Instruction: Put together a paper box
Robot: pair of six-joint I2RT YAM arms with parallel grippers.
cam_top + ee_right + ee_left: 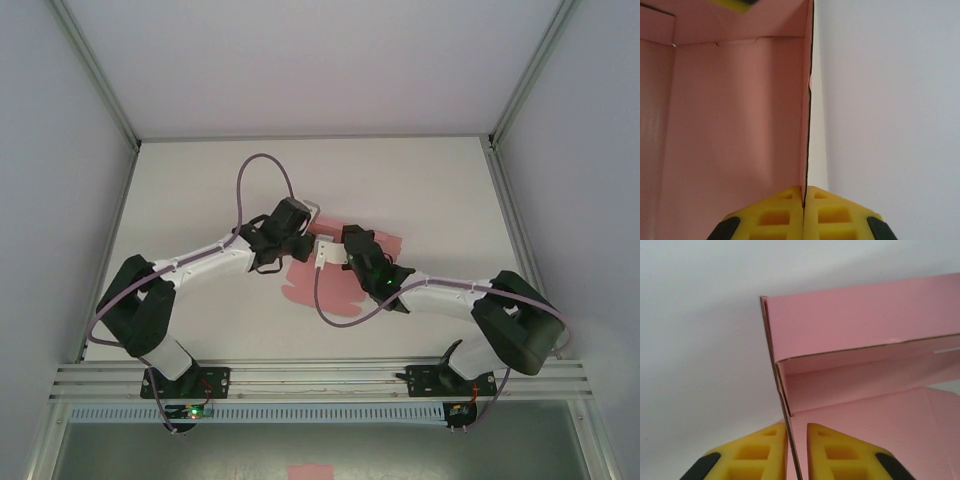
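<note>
The pink thin-card paper box [300,282] lies in the middle of the white table [430,190], partly folded, with side walls standing up, and both arms reach in over it. From the left, the left pincer [292,236] is at the box's far-left corner. In its wrist view the left pincer [796,429] has its yellow fingers [760,452] slightly spread, and an upright wall of the paper box [865,315] runs edge-on through the narrow gap between them. The right pincer [334,250] comes in from the right. Its wrist view shows the right pincer [804,190] pressed together, pinching the thin upright side wall of the paper box [740,125].
</note>
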